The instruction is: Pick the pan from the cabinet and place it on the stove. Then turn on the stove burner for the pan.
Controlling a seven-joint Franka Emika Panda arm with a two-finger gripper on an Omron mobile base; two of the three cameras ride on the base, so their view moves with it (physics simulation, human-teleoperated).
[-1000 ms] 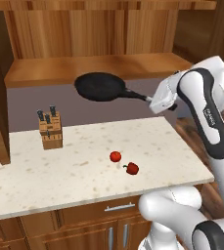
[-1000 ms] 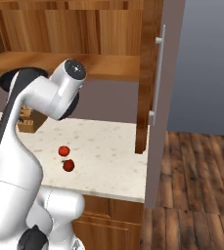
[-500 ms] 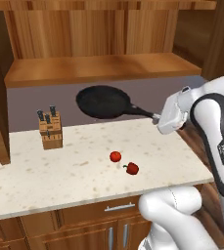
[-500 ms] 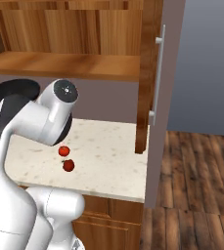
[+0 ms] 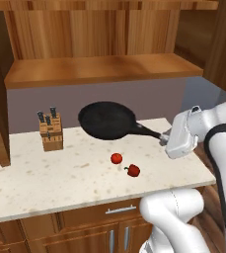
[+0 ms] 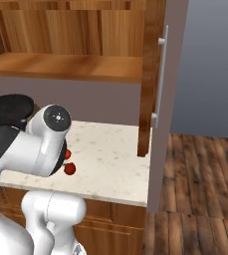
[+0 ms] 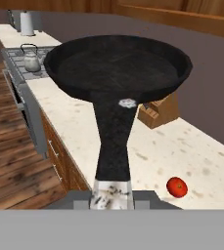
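The pan is out of the cabinet and hangs in the air above the counter, level, below the now bare shelf, clear of everything under it. The gripper is clamped on the far silvery end of its handle, so the pan sticks out leftward from the claw in the left base view, the bowl well away from the fingers; in the hand view the handle runs straight up from between the tips into the pan. So the pick looks done; what's left is carrying it to the stove, setting it on a burner and turning the matching knob. The stove sits far off along the counter past the knife block (a kettle already stands on one grate, so I'd judge a free burner is needed). Below the pan on the counter lie a tomato and a small red pepper, just beside each other, not touched.
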